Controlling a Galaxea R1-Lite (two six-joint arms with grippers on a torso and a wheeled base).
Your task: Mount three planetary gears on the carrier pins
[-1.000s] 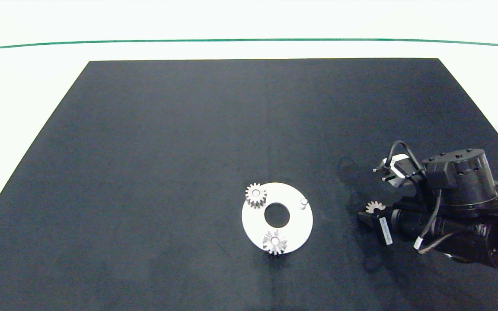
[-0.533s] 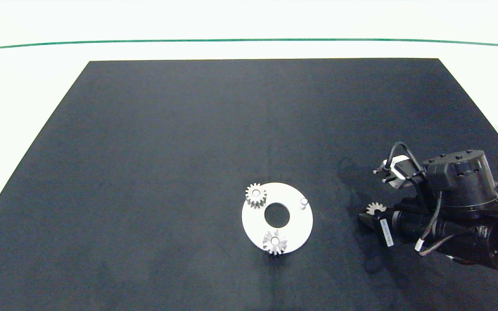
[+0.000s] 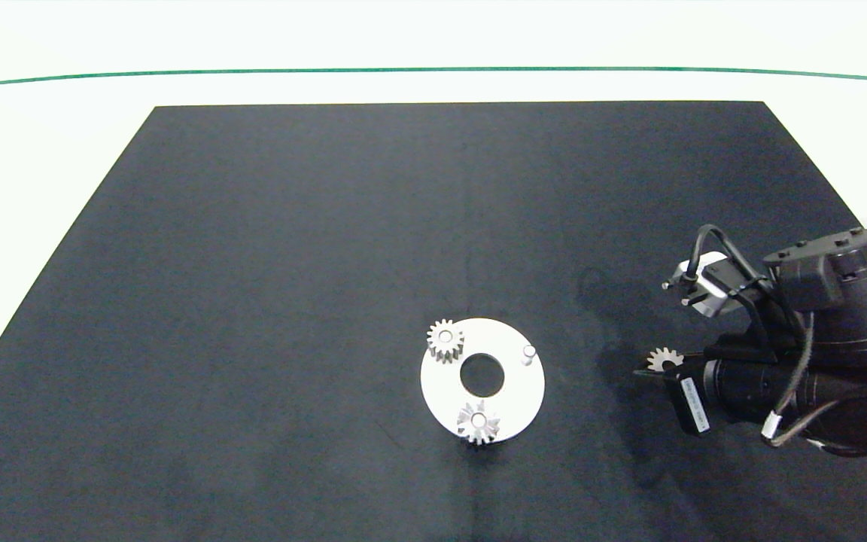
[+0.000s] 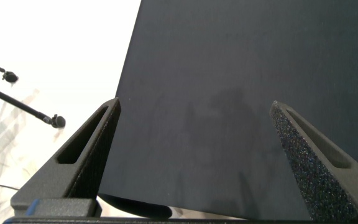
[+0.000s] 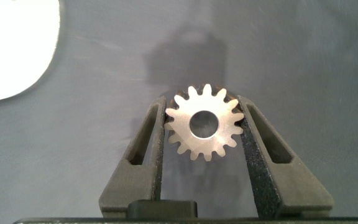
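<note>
A flat white ring-shaped disc [image 3: 512,391] lies on the black mat near its front middle. Two planetary gears sit on carrier pins: one at the far left of the disc [image 3: 445,340], one at its near edge [image 3: 478,422]. The third pin [image 3: 529,352] stands bare on the disc's right side. My right gripper [image 5: 204,127] is shut on a third silvery gear [image 5: 204,129], held flat between both fingers; in the head view that gear [image 3: 661,360] hangs above the mat to the right of the disc. A corner of the disc [image 5: 11,50] shows in the right wrist view. My left gripper [image 4: 194,118] is open over the mat's edge, holding nothing.
The black mat [image 3: 328,226] covers most of the white table [image 3: 27,150]. A green line [image 3: 433,71] runs across the table's far side. Thin black stand legs show beyond the mat's edge in the left wrist view.
My right arm has lifted and drawn slightly to the right with the gear in its fingers. The disc and its two mounted gears have not moved.
</note>
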